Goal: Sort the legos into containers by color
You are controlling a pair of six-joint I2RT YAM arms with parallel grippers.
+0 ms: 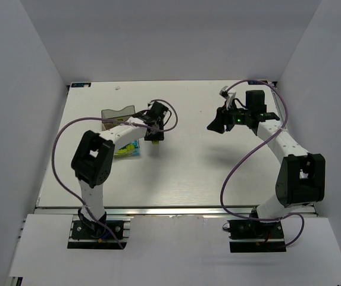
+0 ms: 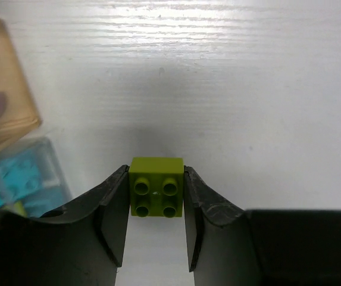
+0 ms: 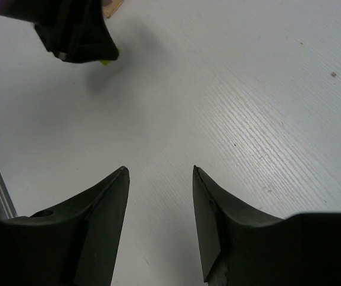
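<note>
The left end effector is gripping a lime-green lego just beside the containers, near the tabletop's middle. Teal legos are already sitting in one compartment. The right end effector is hanging open and empty. Sorting looks partly done.

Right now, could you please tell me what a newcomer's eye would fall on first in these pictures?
The lime-green brick stands out first, pinched between the fingers of the left gripper with its studs facing the wrist camera. To its left are an amber tray and a clear tray holding teal bricks. The right gripper hangs open and empty over the white table.
</note>
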